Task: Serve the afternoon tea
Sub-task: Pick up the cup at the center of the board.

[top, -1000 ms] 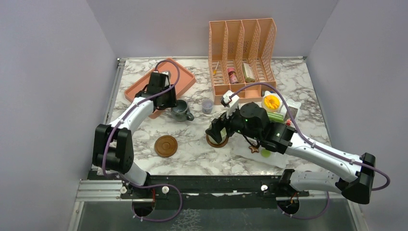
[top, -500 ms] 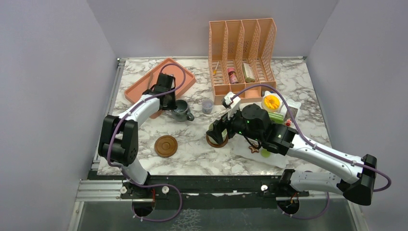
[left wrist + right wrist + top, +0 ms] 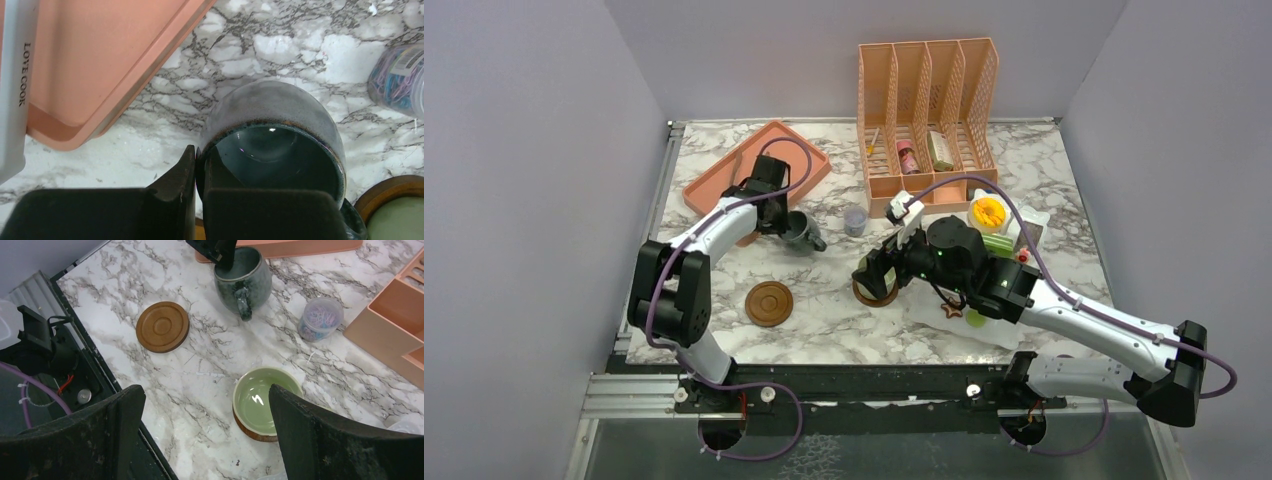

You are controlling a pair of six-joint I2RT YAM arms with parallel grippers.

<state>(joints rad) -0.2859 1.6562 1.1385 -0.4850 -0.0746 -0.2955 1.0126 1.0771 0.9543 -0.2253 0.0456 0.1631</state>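
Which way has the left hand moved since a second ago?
Yes. Left hand moved down and gripped the grey-blue mug.

The left gripper [image 3: 199, 167] is down at the grey-blue mug [image 3: 270, 107] now, off the tray [image 3: 115, 60]. Its jaws now pinch the rim.

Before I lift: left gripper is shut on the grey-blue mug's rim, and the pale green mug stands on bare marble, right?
No: the pale green mug stands on a brown coaster (right wrist view). The left gripper is shut on the rim of the grey-blue mug.
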